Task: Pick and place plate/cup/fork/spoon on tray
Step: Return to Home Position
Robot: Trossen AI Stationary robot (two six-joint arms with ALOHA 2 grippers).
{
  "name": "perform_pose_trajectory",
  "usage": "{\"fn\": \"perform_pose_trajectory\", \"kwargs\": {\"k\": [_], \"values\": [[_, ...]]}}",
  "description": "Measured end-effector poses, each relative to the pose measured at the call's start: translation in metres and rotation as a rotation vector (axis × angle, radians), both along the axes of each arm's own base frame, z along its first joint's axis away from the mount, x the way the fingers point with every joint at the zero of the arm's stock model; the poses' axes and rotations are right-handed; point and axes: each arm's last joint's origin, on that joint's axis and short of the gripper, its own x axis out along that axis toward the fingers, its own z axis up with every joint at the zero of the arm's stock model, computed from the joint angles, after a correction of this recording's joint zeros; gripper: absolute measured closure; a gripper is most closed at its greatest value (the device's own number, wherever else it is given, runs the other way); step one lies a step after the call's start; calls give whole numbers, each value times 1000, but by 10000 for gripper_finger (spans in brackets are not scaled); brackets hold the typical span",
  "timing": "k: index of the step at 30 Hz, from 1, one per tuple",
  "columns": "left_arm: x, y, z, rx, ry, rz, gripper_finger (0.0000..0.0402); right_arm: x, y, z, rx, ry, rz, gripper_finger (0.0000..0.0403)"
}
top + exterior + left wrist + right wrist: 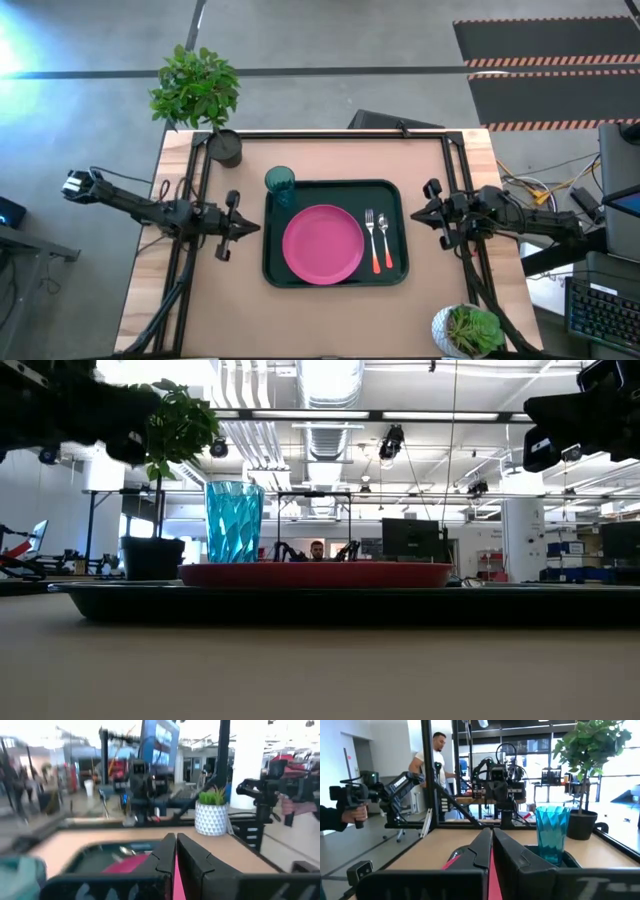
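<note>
The dark tray (397, 204) lies mid-table. On it rest the pink plate (323, 244), the teal cup (280, 184) upright at the far left corner, and the fork (371, 238) and spoon (385, 242) side by side right of the plate, orange handles toward the near edge. My left gripper (256, 227) hovers shut just left of the tray, pointing at it. My right gripper (416, 213) hovers shut just right of the tray. Both wrist views show fingers pressed together (176, 842) (491, 836), with nothing between them.
A leafy plant in a dark pot (225, 146) stands at the table's far left corner, and a white potted plant (468, 331) at the near right edge. A black frame (325, 132) runs around the table. People stand in the room beyond (436, 757).
</note>
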Motion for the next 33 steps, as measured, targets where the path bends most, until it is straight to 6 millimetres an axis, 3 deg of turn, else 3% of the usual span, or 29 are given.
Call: {"fn": "perform_pose_trajectory", "kwargs": {"k": [3,8,12,21,28,33], "values": [[-1,1,4,89,-39,40,402,0,0,0,0,-2,0,394],[-3,4,0,56,47,110,402,0,0,0,18,2,3,394],[-6,5,11,54,46,104,402,0,0,0,21,3,4,394],[-27,4,28,39,189,-120,402,0,0,0,15,2,2,394],[-38,7,17,66,69,-116,402,0,-1,0,21,1,-37,394],[-31,5,-2,19,31,-137,402,0,-2,0,27,-2,-50,394]]}}
